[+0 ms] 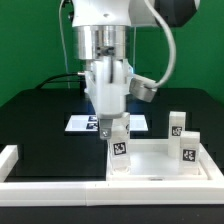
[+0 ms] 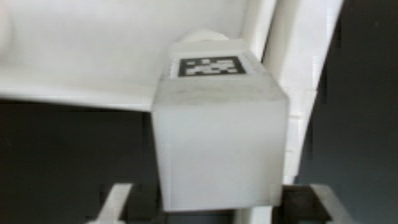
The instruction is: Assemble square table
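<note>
My gripper [image 1: 117, 128] is shut on a white leg block [image 1: 120, 150] with a black-and-white tag. I hold it upright at the near corner of the square tabletop slab [image 1: 160, 165], on the exterior view's left. Its lower end reaches down to the slab's recessed face. In the wrist view the leg block [image 2: 217, 130] fills the middle, tag facing the camera, and my gripper [image 2: 214, 205] has a finger on each side of it. The white slab [image 2: 80, 50] lies behind it. Two more leg blocks [image 1: 177, 124] [image 1: 188, 147] stand upright on the slab's side at the exterior view's right.
The marker board [image 1: 82, 123] lies on the black table behind my gripper. A low white border wall [image 1: 12, 160] runs along the front and the exterior view's left. Grey cables hang beside the arm.
</note>
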